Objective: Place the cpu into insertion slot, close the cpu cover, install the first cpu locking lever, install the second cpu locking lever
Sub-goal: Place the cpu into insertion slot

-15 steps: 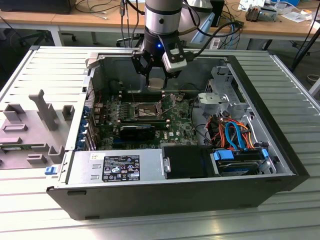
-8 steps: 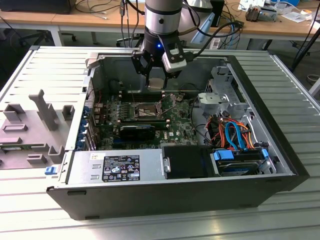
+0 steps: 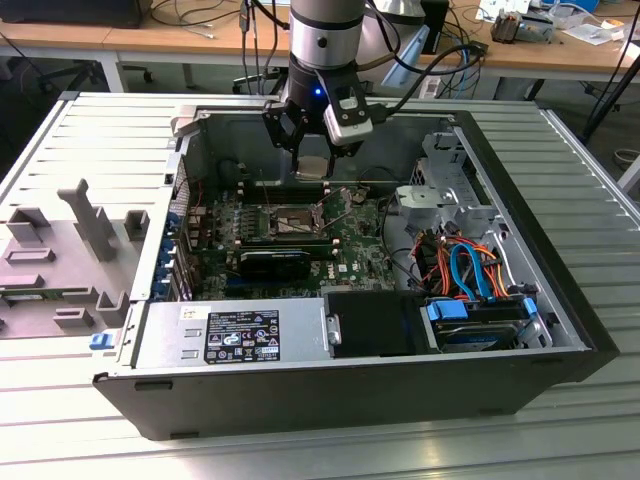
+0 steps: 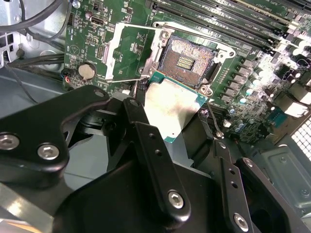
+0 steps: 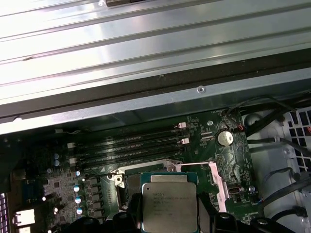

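- On the exterior view's left, a grey moulded fixture lies on the ribbed metal tabletop, just beside the open computer case.
- Inside the case, the green motherboard carries the insertion slot, its contacts bare.
- The cpu cover is swung open beside the slot.
- The jaws are closed on opposite edges of the cpu, holding it above the board near the slot, not seated.
- Further right sit a silver drive cage and orange and blue cables.
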Controlling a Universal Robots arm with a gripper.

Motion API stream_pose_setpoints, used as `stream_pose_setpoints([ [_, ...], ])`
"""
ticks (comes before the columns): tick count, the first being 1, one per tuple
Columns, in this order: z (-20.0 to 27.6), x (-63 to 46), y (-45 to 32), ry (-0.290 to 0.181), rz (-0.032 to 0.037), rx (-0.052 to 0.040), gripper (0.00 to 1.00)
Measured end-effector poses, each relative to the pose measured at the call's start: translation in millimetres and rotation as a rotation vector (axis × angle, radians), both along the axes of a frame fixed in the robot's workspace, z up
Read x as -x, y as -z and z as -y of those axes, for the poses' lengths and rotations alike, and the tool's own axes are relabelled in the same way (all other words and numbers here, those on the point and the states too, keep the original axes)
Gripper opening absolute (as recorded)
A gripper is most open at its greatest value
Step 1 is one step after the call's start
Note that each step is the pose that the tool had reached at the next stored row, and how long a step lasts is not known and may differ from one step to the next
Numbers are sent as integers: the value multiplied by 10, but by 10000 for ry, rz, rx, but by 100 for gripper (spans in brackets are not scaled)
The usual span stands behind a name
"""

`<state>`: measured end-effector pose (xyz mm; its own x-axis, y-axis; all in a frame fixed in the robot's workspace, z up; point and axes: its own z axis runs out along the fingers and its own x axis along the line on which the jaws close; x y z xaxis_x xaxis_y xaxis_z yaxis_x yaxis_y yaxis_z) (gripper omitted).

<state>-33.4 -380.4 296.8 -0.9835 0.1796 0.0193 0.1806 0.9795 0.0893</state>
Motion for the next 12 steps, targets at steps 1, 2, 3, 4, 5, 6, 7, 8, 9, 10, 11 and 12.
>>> stream_pose_setpoints([
  [1,0,0,0,6,0,0,55],
  [2,0,0,0,13,0,0,55],
  [3,0,0,0,19,0,0,55],
  [4,0,0,1,26,0,0,55],
  [5,0,0,1,31,0,-1,55],
  [6,0,0,1,41,0,-1,55],
  [7,0,0,1,47,0,0,55],
  [8,0,0,1,56,0,-1,55],
  [9,0,0,1,65,0,-1,55],
  [10,0,0,1,71,0,0,55],
  [11,0,0,1,76,0,0,55],
  [12,0,0,1,84,0,0,55],
])
